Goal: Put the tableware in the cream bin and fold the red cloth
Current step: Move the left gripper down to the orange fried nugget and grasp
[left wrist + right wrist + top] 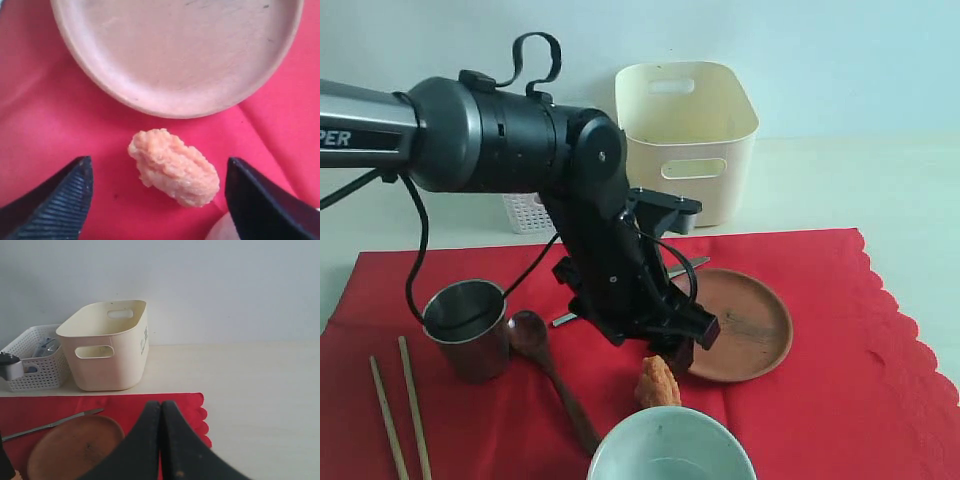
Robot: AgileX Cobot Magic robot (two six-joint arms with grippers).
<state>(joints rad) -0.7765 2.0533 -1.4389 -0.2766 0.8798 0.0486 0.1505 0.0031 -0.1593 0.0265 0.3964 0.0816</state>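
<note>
A red cloth [840,380] lies flat under a brown plate [750,330]; cream bin [690,130] stands beyond the plate, off the cloth; left gripper [159,172] hangs beside the plate, jaws spread astride an orange food lump [658,382], likely to clear it; right gripper [161,412] pressed together, empty.
</note>
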